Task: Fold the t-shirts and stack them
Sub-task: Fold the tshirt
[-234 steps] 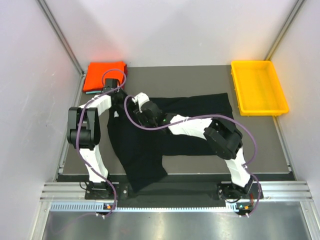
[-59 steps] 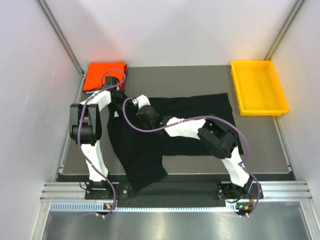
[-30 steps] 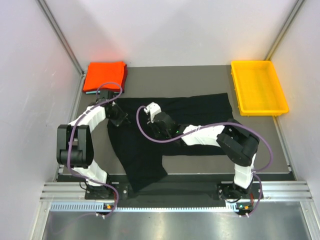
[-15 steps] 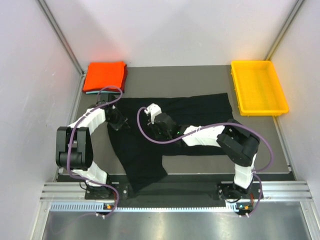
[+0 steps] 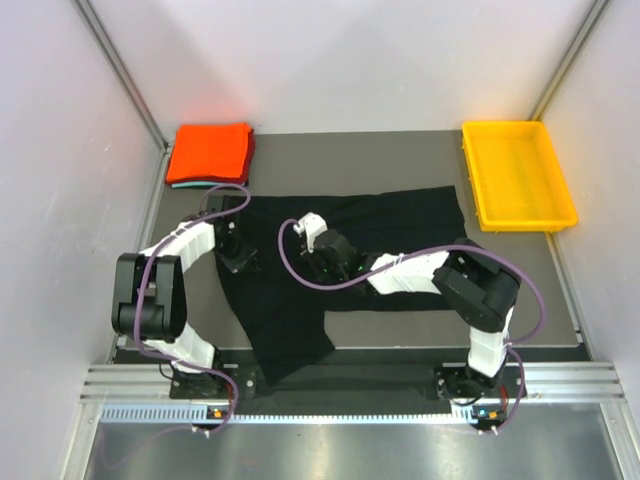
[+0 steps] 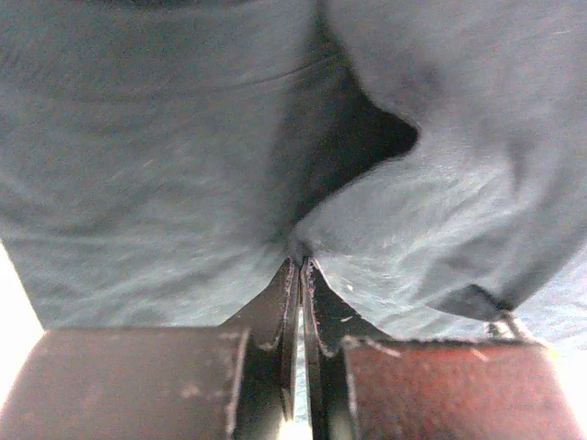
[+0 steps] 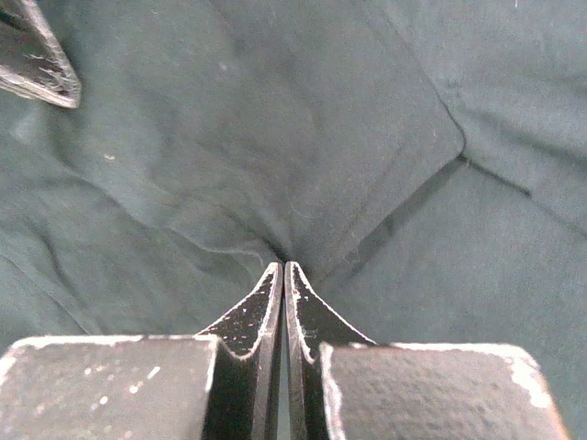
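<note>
The left gripper (image 6: 300,266) and right gripper (image 7: 282,268) are both clamped shut — each nipping a pucker of the black t-shirt (image 7: 229,137) at its tips.

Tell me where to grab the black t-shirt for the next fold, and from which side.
Likely the black t-shirt corner overhanging the near edge of the table: it lies loose there. Come from the near side, jaws pinching from above.

Grey table (image 5: 350,160): black t-shirt (image 5: 400,215) spread mid; folded orange-red t-shirt (image 5: 208,152) far left; yellow tray (image 5: 517,175) far right.
</note>
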### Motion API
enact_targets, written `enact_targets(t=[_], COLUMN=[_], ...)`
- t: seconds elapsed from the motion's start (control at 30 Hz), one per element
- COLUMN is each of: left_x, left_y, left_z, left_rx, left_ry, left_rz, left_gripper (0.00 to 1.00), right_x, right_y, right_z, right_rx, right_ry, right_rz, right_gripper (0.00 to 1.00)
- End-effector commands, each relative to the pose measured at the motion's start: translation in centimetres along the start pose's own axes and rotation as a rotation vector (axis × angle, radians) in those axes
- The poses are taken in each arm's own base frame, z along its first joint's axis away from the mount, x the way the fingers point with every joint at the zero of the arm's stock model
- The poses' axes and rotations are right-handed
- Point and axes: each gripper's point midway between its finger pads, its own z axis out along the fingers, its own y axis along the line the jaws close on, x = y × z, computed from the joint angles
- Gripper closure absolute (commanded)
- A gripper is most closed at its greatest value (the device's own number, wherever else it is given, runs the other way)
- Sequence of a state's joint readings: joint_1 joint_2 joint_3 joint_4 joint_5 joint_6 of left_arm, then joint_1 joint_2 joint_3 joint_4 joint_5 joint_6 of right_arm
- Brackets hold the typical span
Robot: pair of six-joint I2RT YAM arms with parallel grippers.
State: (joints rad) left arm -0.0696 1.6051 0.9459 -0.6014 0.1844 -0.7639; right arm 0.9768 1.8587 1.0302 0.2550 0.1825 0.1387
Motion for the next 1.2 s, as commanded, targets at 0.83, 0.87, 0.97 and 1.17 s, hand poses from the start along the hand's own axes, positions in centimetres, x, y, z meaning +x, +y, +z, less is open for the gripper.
enact_targets(t=[0.83,0.87,0.97,1.17], left_x=[-3.8,-3.7,-3.5,-3.6], left_y=[-5.3,-4.5,-2.7,0.8], left_z=[-1.9,-0.8,0.5,1.1], left_rx=[0.113,0.080,0.003,-0.137], left_ry=[-0.048,-0.033,-0.025,-0.052], left_rz=[0.148,0.140,0.135,0.130], left_gripper=[0.67,0.67,0.68,0.69], right_x=[-3.2,-2.6,-1.1,2.1], right_y=[0.8,0.8,0.4,-1.3], right_z=[-0.8,-0.1,0.8,1.4], right_rx=[-0.020,-0.016,0.005,0.082], right_ry=[0.029,0.050,0.082,0.168], right_rz=[0.155,0.160,0.175,0.183], right_gripper=[0.85,0.85,0.84,0.85])
